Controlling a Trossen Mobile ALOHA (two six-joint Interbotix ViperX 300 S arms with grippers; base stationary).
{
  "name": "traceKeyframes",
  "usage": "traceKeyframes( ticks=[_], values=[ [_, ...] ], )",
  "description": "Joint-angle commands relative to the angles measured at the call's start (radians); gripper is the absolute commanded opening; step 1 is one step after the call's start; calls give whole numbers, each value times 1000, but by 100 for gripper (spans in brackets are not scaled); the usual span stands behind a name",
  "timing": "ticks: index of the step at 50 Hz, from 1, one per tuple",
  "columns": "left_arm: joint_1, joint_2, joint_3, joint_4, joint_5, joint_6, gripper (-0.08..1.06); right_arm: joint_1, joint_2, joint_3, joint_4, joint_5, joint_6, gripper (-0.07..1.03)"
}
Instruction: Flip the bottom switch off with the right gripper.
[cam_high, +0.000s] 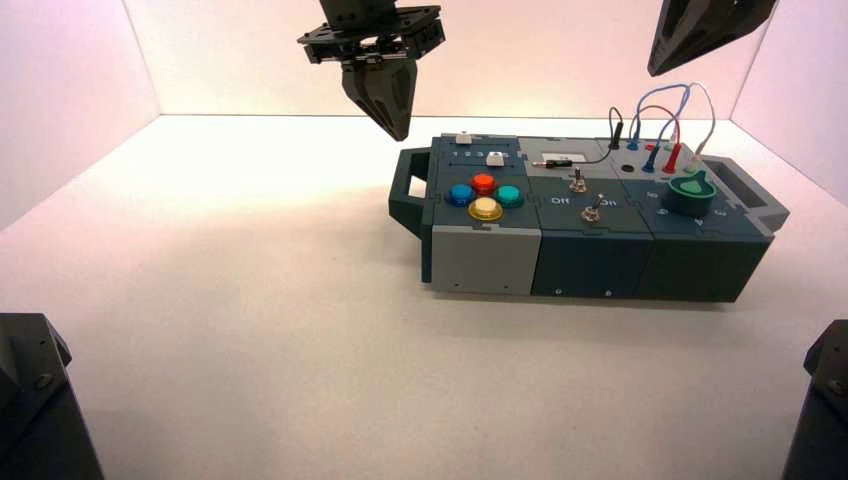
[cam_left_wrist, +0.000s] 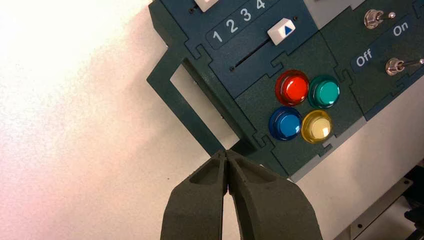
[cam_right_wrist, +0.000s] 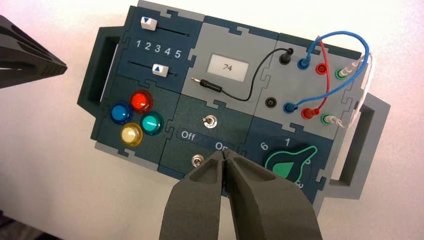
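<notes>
Silver bottom switch (cam_right_wrist: 197, 160) beside "Off"

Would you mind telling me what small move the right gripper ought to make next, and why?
Probably lower the right gripper toward the bottom switch. Its fingers are shut and hang above the box, not touching the lever, which in the left wrist view leans toward On.

Dark teal box (cam_right_wrist: 215, 125) with red button (cam_right_wrist: 141, 101), yellow button (cam_right_wrist: 131, 134).

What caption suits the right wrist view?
Shut right end effector hovers above the box near the bottom switch.
</notes>
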Motion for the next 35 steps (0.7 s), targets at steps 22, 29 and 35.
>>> traceKeyframes(
  ticks=[22,29,35],
  values=[
    [-3,12,-57,-3,-5,2,-3,-5,-5,-15,-2,-5,-2,-2],
    [-5,60,-77,-2,-5,2,-3,-5,-6,-14,-2,-6,-2,-2],
    [-8,95,-94,-2,-5,2,-3,-5,-9,-9,-2,-5,-2,-2]
  ],
)
